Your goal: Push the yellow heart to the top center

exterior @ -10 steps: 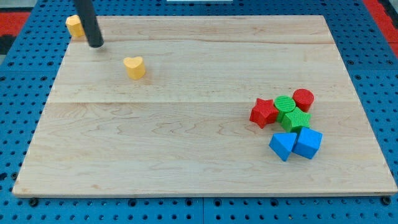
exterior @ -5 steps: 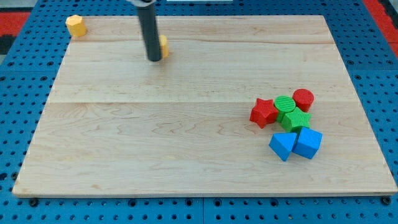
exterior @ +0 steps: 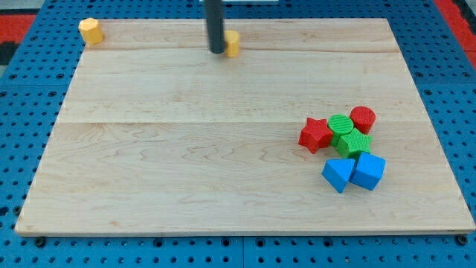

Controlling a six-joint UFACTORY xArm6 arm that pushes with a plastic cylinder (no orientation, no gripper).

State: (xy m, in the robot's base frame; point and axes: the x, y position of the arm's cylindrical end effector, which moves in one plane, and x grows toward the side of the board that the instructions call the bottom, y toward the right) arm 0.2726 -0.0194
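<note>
The yellow heart [exterior: 233, 44] lies near the top centre of the wooden board [exterior: 186, 164], partly hidden behind my rod. My tip [exterior: 217, 50] rests on the board, touching the heart's left side. The rod rises straight out of the view's top.
A second yellow block [exterior: 90, 30] sits at the board's top left corner. At the right lies a cluster: a red star [exterior: 315, 135], a green cylinder [exterior: 341, 124], a red cylinder [exterior: 363, 118], a green block [exterior: 354, 143], and two blue blocks [exterior: 338, 174] [exterior: 367, 170].
My tip swept from the top left to the right and up, pushing the yellow heart from left of centre to the top centre. The other blocks stayed still.
</note>
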